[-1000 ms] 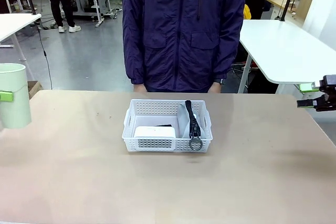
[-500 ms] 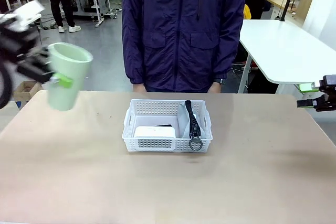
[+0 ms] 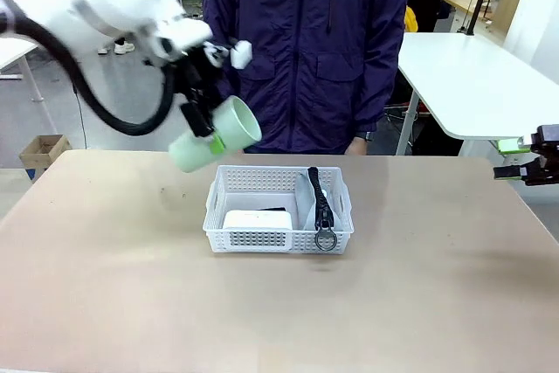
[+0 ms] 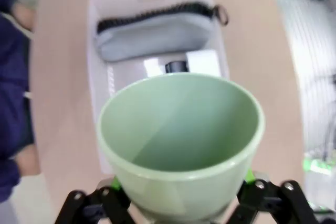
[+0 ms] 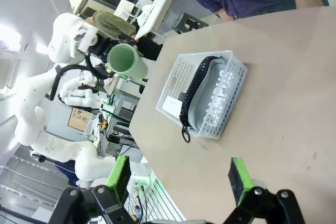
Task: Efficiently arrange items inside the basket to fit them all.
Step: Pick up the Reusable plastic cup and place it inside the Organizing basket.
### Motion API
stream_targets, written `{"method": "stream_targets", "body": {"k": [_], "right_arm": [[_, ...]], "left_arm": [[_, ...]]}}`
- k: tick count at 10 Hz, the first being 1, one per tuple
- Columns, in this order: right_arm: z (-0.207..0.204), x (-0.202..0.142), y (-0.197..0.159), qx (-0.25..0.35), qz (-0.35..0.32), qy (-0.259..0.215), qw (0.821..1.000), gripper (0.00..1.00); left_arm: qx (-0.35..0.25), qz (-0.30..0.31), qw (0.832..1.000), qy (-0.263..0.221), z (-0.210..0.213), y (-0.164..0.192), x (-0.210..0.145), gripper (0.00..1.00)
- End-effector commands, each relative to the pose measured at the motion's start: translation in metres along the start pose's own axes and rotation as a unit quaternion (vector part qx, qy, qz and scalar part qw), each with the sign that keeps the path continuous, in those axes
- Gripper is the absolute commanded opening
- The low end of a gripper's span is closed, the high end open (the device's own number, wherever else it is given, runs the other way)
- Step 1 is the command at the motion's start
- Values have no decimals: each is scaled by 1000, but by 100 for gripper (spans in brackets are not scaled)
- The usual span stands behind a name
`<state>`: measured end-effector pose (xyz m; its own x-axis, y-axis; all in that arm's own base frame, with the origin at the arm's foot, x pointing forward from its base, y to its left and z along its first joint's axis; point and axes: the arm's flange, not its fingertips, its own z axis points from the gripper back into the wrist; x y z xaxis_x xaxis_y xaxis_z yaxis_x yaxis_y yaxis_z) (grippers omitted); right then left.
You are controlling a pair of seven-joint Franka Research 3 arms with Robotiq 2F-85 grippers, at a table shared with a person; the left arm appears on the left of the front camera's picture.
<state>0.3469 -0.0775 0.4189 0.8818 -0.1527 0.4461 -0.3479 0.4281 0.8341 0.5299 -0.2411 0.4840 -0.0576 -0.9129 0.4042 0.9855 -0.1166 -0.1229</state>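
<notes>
In the upper left, the left gripper is clamped on the unmarked green cup above the basket; at the right edge, the right gripper stands apart, empty.

Robotics lab: worktables, robot arms.

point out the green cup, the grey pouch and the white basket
pale green cup (image 3: 218, 135), front view, on its side wall
grey pouch (image 4: 157, 35), left wrist view, on its fabric body
white basket (image 3: 253, 238), front view, on its near perforated wall
</notes>
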Motion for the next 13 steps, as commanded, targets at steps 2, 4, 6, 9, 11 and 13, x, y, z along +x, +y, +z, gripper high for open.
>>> {"method": "stream_targets", "body": {"k": [2,4,6,9,11,13], "right_arm": [[2,-2,1,0,4,4,1000,100],[2,-2,1,0,4,4,1000,100],[2,-2,1,0,4,4,1000,100],[2,-2,1,0,4,4,1000,100],[2,-2,1,0,4,4,1000,100],[2,-2,1,0,4,4,1000,100]], "left_arm": [[54,15,996,70,-32,23,37,88],[21,-5,998,52,-38,21,33,88],[21,-5,998,52,-38,21,33,88],[52,18,994,97,-88,30,64,88],[44,20,993,107,-104,35,76,88],[19,40,992,118,-116,36,77,88]]}}
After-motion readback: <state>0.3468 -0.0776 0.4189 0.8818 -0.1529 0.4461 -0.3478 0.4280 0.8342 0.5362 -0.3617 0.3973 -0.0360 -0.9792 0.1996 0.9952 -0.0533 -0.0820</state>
